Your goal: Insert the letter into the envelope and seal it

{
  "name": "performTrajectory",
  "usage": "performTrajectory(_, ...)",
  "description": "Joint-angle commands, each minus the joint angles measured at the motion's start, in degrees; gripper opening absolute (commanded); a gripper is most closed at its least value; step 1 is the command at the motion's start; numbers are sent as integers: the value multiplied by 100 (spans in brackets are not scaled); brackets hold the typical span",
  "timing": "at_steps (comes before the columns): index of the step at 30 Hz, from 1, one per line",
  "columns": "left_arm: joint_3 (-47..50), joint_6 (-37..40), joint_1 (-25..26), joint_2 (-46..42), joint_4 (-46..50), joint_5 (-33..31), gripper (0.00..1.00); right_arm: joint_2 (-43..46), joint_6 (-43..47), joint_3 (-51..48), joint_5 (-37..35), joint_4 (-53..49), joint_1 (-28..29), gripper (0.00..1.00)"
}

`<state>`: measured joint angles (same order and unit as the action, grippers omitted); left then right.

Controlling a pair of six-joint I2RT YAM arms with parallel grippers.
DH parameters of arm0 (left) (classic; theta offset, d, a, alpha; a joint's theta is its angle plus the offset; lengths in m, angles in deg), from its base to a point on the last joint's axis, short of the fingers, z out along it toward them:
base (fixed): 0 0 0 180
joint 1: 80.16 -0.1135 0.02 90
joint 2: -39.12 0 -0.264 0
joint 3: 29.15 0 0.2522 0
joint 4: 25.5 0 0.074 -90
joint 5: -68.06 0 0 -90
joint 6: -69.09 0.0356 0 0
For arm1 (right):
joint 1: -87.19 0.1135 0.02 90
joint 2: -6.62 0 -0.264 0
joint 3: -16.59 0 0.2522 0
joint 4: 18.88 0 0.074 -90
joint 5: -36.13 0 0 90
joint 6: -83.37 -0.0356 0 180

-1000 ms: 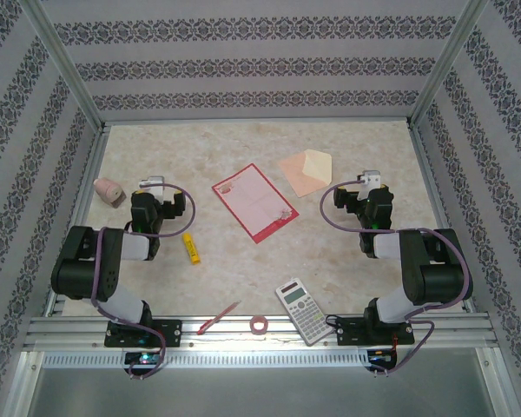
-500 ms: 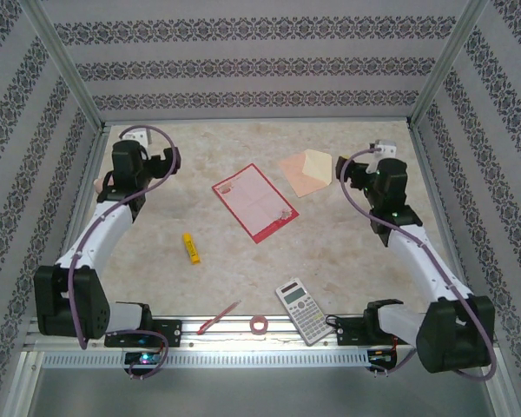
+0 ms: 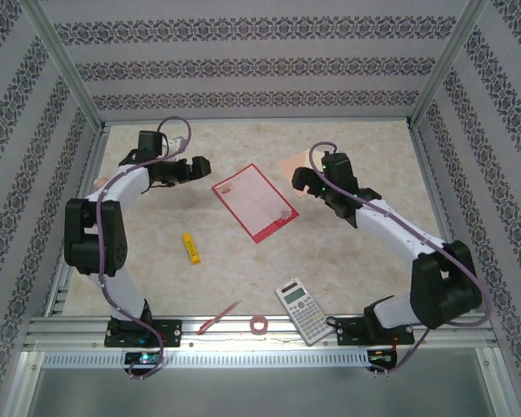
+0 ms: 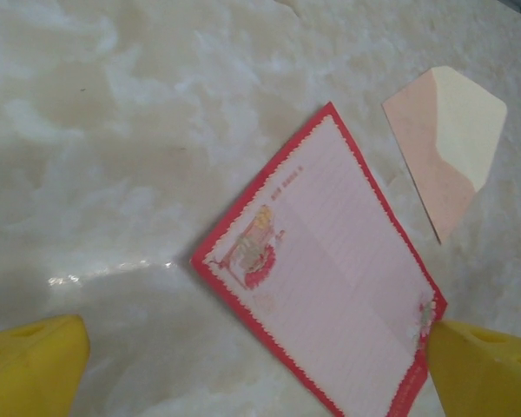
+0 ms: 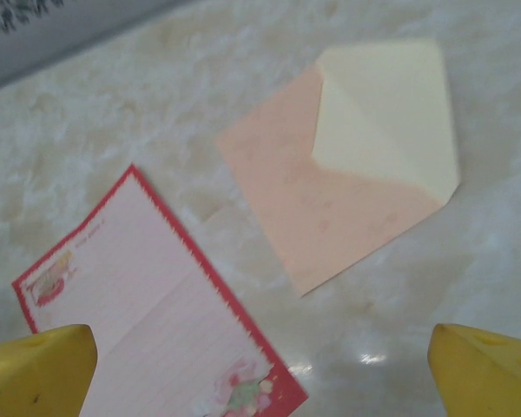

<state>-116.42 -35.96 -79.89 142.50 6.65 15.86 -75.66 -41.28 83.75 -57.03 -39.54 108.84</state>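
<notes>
A pale pink paper letter with a red border [image 3: 254,201] lies flat and face up near the middle of the marbled beige counter [image 3: 347,252]. Just to its right, past a bare strip of counter, lies the peach paper envelope [image 5: 347,174] with its cream triangular flap flat. From above, the right arm's wrist covers most of the envelope. The right fingers [image 5: 35,369], yellow-tipped, are spread wide above the envelope and the letter's near corner, holding nothing. The left fingers [image 4: 30,365] are also spread wide and empty, above bare counter just left of the letter. Well nearer the arm bases lie a yellow glue stick [image 3: 190,248], a grey calculator [image 3: 301,310], a red pen [image 3: 219,318] and a small pink tape ring [image 3: 260,325].
</notes>
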Motion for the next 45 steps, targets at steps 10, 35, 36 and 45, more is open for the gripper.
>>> performTrajectory(10,-541,421,219,898,452,393,99,-664,-736,52,973,627,36,98)
performTrajectory(35,-918,136,546,1614,11,60,94,-1351,-1140,-117,1449,1217,45,98)
performTrajectory(36,-948,125,556,1631,6,86,94,-1360,-1140,-124,1456,1217,47,98)
performTrajectory(45,-1042,46,708,1668,-7,157,93,-1436,-1139,-134,1444,1243,50,98)
